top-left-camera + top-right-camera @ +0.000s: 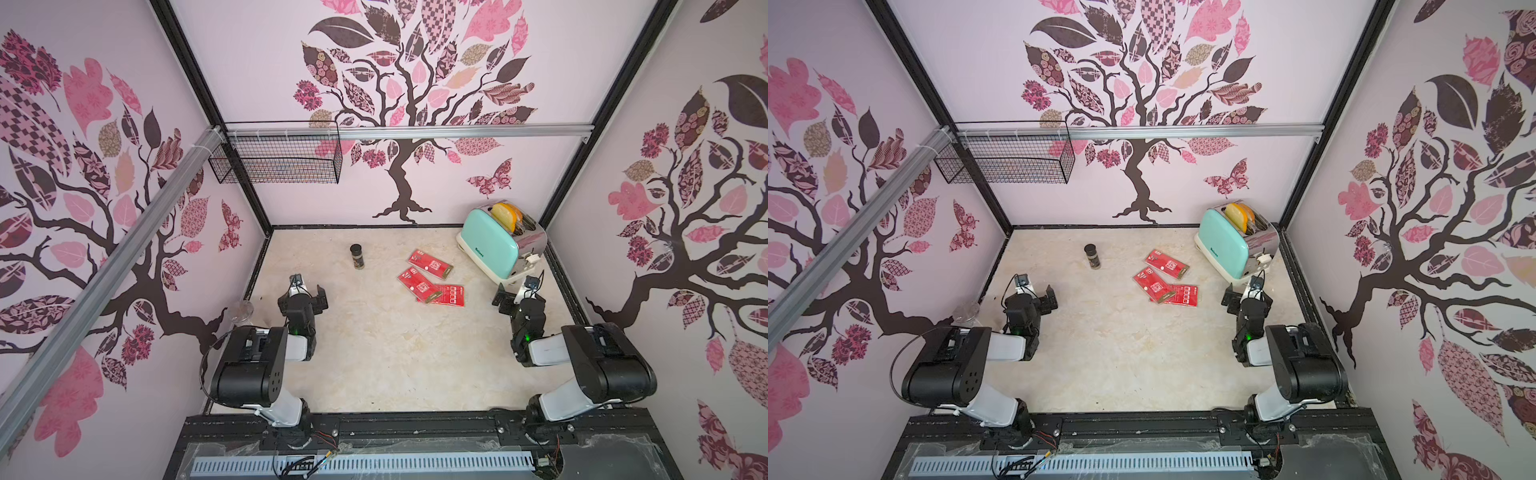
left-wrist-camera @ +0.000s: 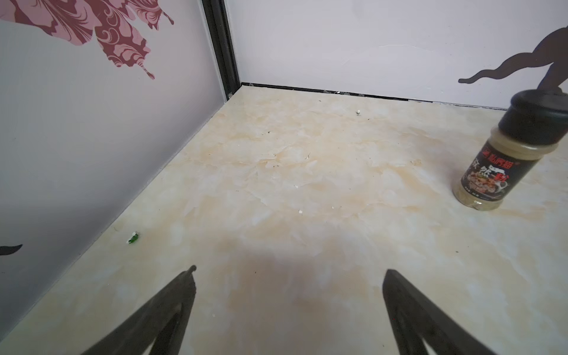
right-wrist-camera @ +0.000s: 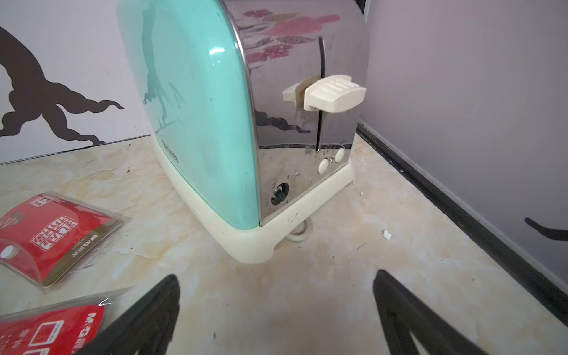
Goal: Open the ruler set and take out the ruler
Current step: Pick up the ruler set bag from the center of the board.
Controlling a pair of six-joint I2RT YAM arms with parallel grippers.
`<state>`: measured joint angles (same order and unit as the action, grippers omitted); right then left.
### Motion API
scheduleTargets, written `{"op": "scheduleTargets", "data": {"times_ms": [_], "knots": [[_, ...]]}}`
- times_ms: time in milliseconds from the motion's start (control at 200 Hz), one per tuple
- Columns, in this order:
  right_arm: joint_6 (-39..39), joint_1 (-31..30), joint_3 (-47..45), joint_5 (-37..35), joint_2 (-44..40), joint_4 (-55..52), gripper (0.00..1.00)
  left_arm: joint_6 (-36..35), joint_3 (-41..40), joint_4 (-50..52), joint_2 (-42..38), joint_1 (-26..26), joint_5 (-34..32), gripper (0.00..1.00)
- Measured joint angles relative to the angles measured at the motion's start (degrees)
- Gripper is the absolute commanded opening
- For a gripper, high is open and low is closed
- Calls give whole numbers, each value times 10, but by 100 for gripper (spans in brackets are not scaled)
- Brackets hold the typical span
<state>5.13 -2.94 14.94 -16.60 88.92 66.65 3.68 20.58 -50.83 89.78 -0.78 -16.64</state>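
Nothing's really happening yet: both my jaws are hanging wide open, holding nothing. The red ruler set packs are lying on the counter, looking closed, nearer my right side.

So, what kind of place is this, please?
Probably a robot test cell: patterned walls box in a marble-look table, the left arm and right arm are mounted at its front, and a toaster stands on it.

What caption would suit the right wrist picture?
Right gripper, jaws open, faces a mint toaster; red ruler sets lie nearby.
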Motion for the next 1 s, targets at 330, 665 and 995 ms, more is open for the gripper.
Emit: {"op": "scheduleTargets", "data": {"times_ms": [330, 665, 995], "knots": [[0, 0, 0, 0, 0, 0, 99, 0, 0, 0, 0, 0, 0, 97], [-2, 0, 0, 5, 0, 0, 100, 0, 0, 0, 0, 0, 0, 97], [3, -2, 39, -2, -116, -137, 100, 12, 73, 194, -144, -3, -2, 97]]}}
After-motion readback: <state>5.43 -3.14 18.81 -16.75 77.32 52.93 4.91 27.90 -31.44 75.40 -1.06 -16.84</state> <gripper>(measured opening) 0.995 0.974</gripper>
